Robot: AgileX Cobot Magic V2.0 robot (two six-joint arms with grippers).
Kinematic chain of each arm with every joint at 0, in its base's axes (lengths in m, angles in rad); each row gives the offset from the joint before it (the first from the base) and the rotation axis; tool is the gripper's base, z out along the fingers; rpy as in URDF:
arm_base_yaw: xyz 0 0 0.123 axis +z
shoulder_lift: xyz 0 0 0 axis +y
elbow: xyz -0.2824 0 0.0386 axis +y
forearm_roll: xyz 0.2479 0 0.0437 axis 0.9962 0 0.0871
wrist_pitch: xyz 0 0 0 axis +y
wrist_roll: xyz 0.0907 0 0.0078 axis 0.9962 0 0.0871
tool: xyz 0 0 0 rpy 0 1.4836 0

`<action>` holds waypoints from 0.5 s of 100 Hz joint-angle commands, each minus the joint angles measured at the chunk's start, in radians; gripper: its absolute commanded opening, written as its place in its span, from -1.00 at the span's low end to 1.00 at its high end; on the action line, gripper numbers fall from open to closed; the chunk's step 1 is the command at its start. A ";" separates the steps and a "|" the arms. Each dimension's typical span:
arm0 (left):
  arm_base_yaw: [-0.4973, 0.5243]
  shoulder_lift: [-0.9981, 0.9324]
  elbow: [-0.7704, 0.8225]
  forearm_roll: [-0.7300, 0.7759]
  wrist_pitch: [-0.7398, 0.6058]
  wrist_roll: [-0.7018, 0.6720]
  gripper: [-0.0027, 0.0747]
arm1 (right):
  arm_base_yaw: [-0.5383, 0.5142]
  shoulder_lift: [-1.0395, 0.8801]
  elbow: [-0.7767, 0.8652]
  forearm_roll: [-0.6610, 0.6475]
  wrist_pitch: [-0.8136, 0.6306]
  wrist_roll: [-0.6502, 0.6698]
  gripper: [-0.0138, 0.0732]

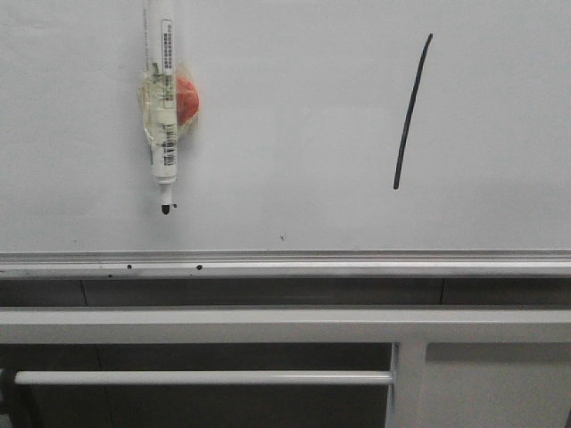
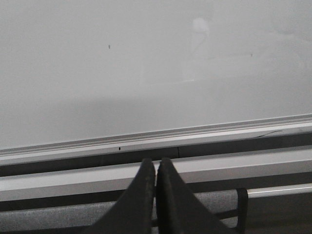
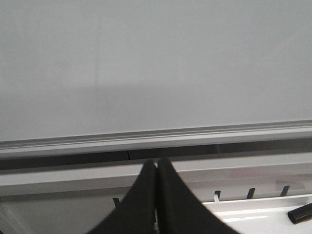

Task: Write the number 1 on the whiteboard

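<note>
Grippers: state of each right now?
Left gripper: closed, holding nothing.
Right gripper: closed, holding nothing.

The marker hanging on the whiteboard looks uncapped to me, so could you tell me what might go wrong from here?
The marker hangs tip-down and uncapped on the whiteboard; its tip could dry out or leave more dots like the one beside it. If its taped mount slips, the tip might streak the board. Any wiping near the number 1 could smear the stroke.
</note>
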 commanded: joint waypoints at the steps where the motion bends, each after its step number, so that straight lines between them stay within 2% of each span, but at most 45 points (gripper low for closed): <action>1: 0.002 -0.023 0.004 0.002 -0.060 -0.003 -0.98 | -0.006 -0.010 0.026 0.006 -0.007 -0.001 -0.83; 14: 0.002 -0.023 0.004 0.002 -0.060 -0.003 -0.98 | -0.006 -0.010 0.026 -0.023 -0.007 0.044 -0.83; 50: 0.002 -0.023 0.004 0.002 -0.060 -0.003 -0.98 | 0.002 -0.010 0.026 -0.065 -0.006 0.044 -0.83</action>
